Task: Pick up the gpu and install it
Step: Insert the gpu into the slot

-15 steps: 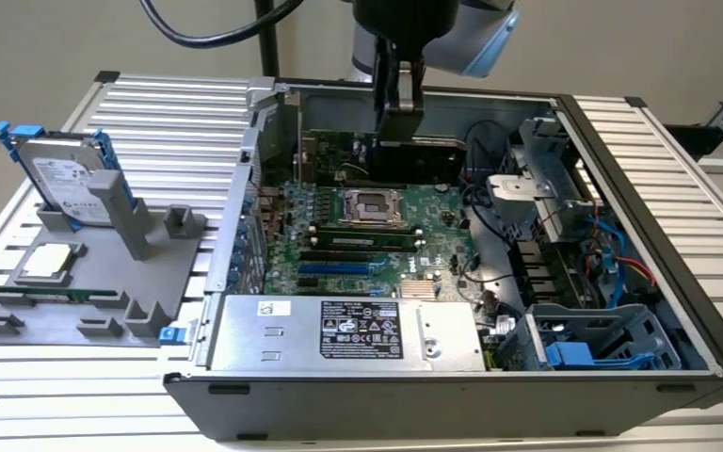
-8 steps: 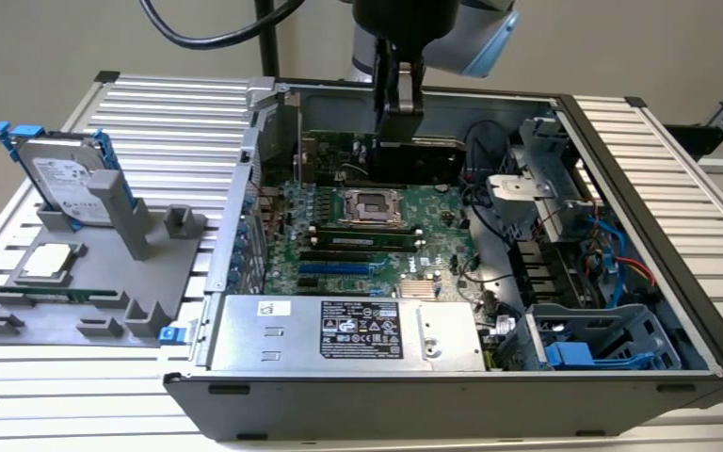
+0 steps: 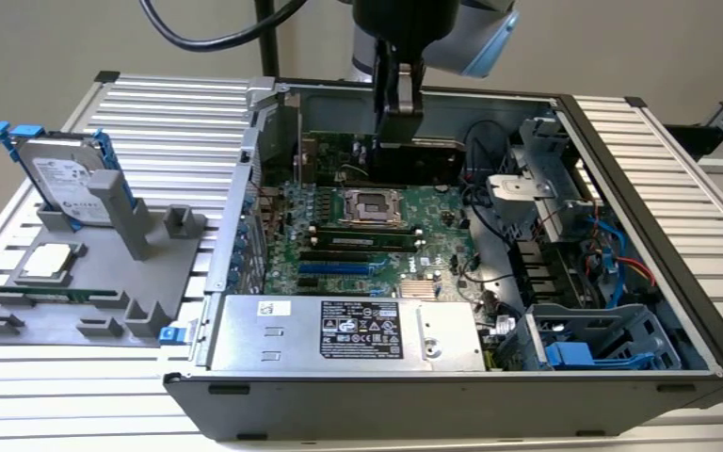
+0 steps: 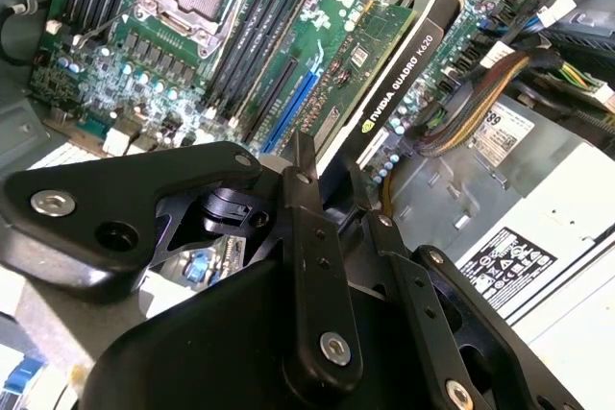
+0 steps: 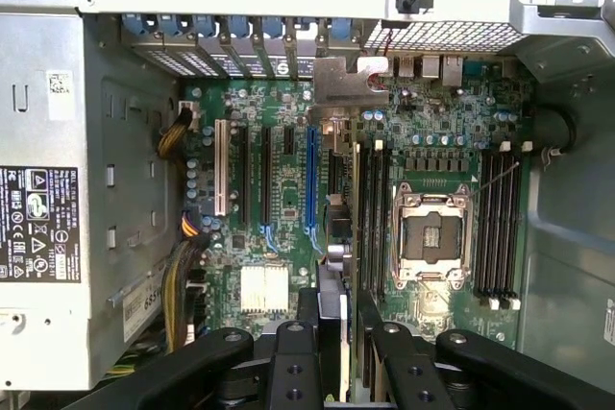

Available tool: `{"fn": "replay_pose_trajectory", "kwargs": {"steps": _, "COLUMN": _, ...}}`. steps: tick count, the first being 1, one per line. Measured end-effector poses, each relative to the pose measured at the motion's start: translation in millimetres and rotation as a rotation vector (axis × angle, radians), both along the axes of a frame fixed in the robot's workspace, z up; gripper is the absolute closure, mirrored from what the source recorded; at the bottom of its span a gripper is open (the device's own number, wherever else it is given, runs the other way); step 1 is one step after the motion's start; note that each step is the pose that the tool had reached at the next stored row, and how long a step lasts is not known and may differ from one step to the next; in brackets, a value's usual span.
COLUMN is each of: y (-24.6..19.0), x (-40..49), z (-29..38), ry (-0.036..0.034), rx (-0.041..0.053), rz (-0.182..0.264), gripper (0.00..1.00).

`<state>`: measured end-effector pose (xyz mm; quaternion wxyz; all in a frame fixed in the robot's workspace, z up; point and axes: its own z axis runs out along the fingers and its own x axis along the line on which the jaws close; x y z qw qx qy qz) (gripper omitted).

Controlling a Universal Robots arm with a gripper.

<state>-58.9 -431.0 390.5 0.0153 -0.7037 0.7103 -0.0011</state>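
The black claw (image 4: 332, 175) has silver screws; the arm (image 3: 443, 33) is grey with blue joint caps.

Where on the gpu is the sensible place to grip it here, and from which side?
The gpu's long edge facing away from the motherboard, pinched across its thin thickness, coming from above. It stands edge-on over the slots, and the tool is shut on it that way.

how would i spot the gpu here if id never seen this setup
Look inside the open computer case, above the motherboard. The gpu is the flat card clamped edge-on in the gripper, green board on one face, black cooler on the other; the hard drive stands outside on a grey rack.
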Motion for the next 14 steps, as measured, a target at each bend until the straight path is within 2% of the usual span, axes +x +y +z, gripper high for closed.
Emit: {"fn": "replay_pose_trajectory", "kwargs": {"steps": 14, "y": 0.0, "x": 0.0, "z": -5.5, "ry": -0.0004, "rx": -0.0001, "rz": 0.0, "gripper": 1.0}}
